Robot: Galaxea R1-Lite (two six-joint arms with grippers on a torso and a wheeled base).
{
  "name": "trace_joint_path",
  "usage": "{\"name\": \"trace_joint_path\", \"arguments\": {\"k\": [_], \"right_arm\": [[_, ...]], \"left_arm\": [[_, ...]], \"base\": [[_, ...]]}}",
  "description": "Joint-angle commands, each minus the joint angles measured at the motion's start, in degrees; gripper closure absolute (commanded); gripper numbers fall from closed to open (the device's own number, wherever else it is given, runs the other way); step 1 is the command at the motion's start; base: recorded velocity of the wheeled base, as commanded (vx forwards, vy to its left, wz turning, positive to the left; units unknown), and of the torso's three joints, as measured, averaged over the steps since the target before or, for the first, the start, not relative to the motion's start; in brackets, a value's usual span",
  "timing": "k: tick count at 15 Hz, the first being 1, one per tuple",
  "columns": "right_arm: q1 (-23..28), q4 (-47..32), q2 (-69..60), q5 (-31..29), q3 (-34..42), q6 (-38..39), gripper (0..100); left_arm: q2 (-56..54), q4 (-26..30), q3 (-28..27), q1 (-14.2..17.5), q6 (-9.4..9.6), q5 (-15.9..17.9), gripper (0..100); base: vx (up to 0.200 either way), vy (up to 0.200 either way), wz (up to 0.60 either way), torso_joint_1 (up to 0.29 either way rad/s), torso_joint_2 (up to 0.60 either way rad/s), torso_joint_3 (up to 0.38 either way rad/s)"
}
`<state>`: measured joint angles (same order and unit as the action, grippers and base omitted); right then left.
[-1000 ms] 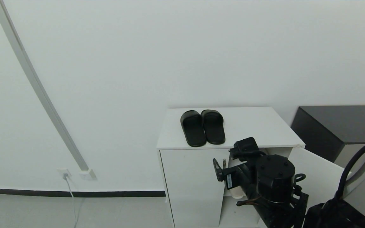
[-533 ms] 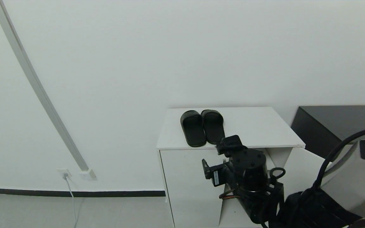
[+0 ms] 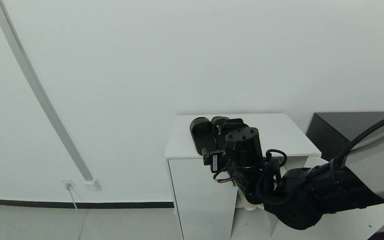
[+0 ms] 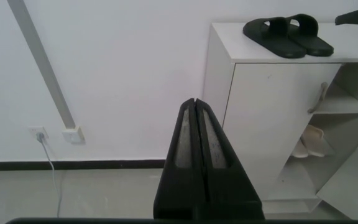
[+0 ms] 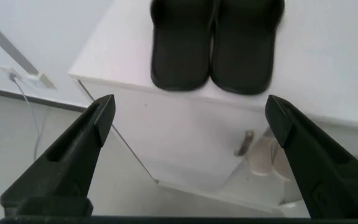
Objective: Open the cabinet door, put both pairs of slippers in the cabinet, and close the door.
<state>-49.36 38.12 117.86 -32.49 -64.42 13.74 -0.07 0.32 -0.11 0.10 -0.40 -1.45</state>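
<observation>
A pair of black slippers (image 3: pixel 202 133) lies side by side on top of the white cabinet (image 3: pixel 272 133). My right wrist (image 3: pixel 243 143) hangs in front of them and hides part of the right slipper. My right gripper (image 5: pixel 190 106) is open just in front of and above the black slippers (image 5: pixel 213 43), with nothing between its fingers. A light-coloured pair of slippers (image 5: pixel 269 155) sits on a shelf inside the cabinet, behind the handle (image 5: pixel 246 143) of the shut left door. My left gripper (image 4: pixel 194 124) is shut, low and well left of the cabinet (image 4: pixel 272 118).
The cabinet's right door (image 3: pixel 372 216) stands swung open at the lower right. A dark piece of furniture (image 3: pixel 355 123) stands to the cabinet's right. A wall socket with a cord (image 3: pixel 67 182) and a slanted conduit (image 3: pixel 38 90) are on the left wall.
My right arm has risen from in front of the cabinet's opening to the level of the top and shifted left, so that it now covers part of the black slippers.
</observation>
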Motion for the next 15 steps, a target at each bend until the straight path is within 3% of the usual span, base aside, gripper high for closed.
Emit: {"name": "trace_joint_path", "arguments": {"k": [1,9,15], "right_arm": [[0.1,0.1,0.7,0.0,-0.1,0.1,0],[0.7,4.0,3.6,-0.4,2.0,-0.1,0],[2.6,8.4,4.9,-0.3,4.3,-1.8,0]], "left_arm": [[0.1,0.0,0.0,0.0,-0.04,0.0,100],[0.1,0.0,0.0,0.0,-0.04,0.3,100],[0.1,-0.1,0.0,0.0,-0.04,0.3,100]], "base": [[0.2,0.0,0.0,-0.007,-0.01,0.007],[0.2,0.0,0.0,0.007,0.0,0.002],[0.0,0.0,0.0,0.0,0.0,0.0]]}}
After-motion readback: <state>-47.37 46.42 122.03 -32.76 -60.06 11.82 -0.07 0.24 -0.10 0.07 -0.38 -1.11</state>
